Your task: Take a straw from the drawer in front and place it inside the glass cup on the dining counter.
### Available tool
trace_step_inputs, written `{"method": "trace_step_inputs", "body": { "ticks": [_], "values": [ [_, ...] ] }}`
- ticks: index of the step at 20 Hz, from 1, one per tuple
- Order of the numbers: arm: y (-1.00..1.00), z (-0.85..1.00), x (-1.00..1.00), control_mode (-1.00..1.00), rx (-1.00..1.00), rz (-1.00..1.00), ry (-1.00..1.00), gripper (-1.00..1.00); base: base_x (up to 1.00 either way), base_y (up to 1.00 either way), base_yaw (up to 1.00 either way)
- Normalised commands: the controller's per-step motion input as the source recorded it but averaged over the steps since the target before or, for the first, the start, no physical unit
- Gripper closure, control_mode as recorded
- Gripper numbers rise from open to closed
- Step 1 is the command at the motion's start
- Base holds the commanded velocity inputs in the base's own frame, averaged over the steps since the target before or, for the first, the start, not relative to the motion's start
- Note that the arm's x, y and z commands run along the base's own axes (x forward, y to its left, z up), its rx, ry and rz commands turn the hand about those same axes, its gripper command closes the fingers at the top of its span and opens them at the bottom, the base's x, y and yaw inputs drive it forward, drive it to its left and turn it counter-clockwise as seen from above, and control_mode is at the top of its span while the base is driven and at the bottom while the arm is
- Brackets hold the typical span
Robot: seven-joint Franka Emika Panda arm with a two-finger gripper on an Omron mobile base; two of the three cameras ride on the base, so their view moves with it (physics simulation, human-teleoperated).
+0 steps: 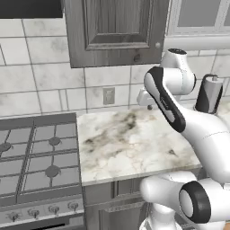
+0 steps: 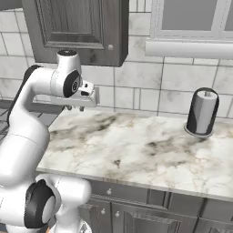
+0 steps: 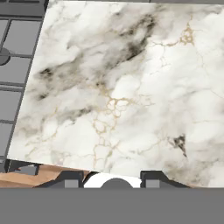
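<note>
**A:** Where was your hand [image 2: 75, 107] at that mark?

**B:** It hung above the marble surface [image 2: 136, 145], well away from the back wall and apart from the stone. From the right base camera it sat at about 10 o'clock of the slab. From the left base camera the hand [image 1: 147, 104] was near 1 o'clock.

**A:** Fingers?

**B:** Spread wide, nothing between them. In my hand camera the two tips [image 3: 72, 179] rose far apart at 6 o'clock, with veined marble beyond them.

**A:** The drawer?

**B:** I noted a dark grey panelled drawer front [image 2: 125, 193] just under the near edge of the surface, and it was shut. I could not tell which front was the one I needed. It also showed from the left side [image 1: 112, 187].

**A:** Other things?

**B:** The stove [image 1: 38, 157] touched the surface at 9 o'clock, grey grates level with the stone. A paper towel roll [image 2: 202, 113] stood upright in its dark holder at 2 o'clock, by the tiled wall. A grey wall cabinet [image 1: 114, 31] was at 12 o'clock, and an outlet [image 1: 108, 95] sat on the tiles below it. A strip of wooden floor [image 3: 26, 177] showed past the surface edge at 7 o'clock in my hand camera.
</note>
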Motion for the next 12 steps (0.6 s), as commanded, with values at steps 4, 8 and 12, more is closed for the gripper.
{"method": "trace_step_inputs", "body": {
  "ticks": [4, 8, 12],
  "values": [
    [0.0, 0.0, 0.0, 1.0, 0.0, 0.0, 0.0, -1.0, -0.23, 0.0, 0.0],
    [0.0, 0.0, 0.0, 1.0, 0.0, 0.0, 0.0, -1.0, -0.66, 0.0, -0.02],
    [0.0, 0.0, 0.0, 1.0, 0.0, 0.0, 0.0, -1.0, -0.62, 0.01, -0.02]
  ]
}}
